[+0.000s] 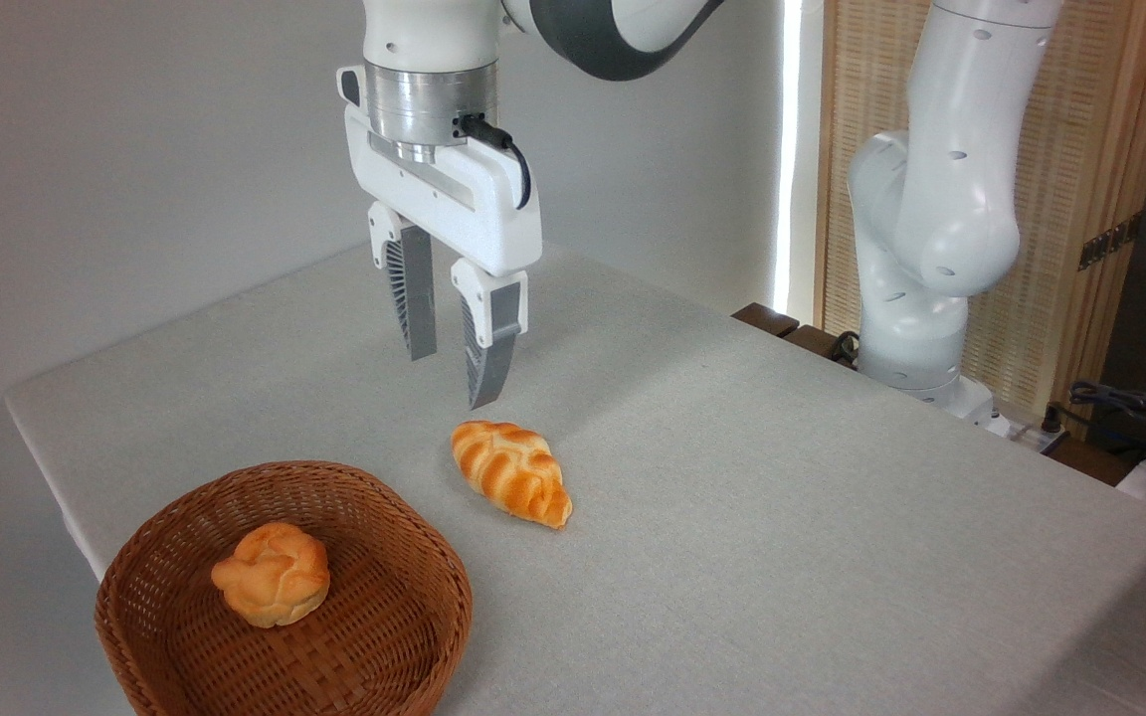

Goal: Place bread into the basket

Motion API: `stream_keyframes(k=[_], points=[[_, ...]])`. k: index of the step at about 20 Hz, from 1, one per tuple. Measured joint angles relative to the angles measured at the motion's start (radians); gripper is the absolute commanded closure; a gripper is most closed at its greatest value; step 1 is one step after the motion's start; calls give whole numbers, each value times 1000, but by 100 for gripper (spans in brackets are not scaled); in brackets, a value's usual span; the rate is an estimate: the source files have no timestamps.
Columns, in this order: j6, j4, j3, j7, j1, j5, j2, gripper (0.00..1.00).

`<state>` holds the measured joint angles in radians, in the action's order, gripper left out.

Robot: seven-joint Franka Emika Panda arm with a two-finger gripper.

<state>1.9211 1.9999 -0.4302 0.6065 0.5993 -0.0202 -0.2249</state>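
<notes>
The bread (272,574), a small round orange-golden bun with a knotted top, lies inside the brown wicker basket (389,636) at the front left of the table. My gripper (451,381) hangs in the air up and to the right of the basket, well clear of it. Its two grey fingers (418,298) point down, stand apart and hold nothing, so it is open.
A longer braided, striped loaf (512,471) lies on the grey table (782,517) just below and right of my fingertips. The arm's white base column (916,328) stands at the table's far right edge, with cables beside it.
</notes>
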Motion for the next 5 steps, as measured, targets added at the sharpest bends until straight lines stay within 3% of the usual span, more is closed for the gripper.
stream_keyframes(k=[5], points=[[-29,-8,0,-2,0,0,3,0]])
